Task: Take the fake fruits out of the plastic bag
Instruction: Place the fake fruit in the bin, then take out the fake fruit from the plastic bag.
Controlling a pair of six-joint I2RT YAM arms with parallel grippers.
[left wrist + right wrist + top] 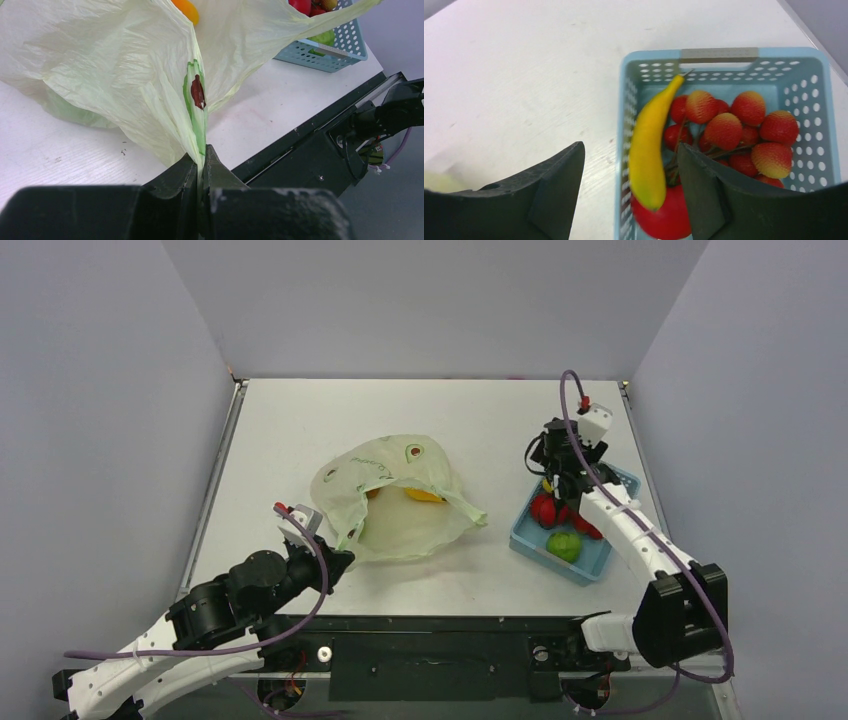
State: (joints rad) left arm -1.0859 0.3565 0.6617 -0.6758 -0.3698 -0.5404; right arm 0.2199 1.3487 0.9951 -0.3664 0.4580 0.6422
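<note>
My work surface is a flat white matte tabletop (300, 420), lightly scuffed and speckled close up. Three plain pale grey walls box it in: a back wall (430, 300), a left wall (90, 420) and a right wall (760, 390). A black metal rail (430, 650) runs along its near edge. The light is soft and even.

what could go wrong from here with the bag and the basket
1. The left gripper pinches only a thin fold of the plastic bag. The fold could slip out or tear, and the mouth might then collapse over the orange fruit inside.
2. The open right gripper appears to straddle the basket wall beside the banana. A sideways move might snag and drag the basket.
</note>
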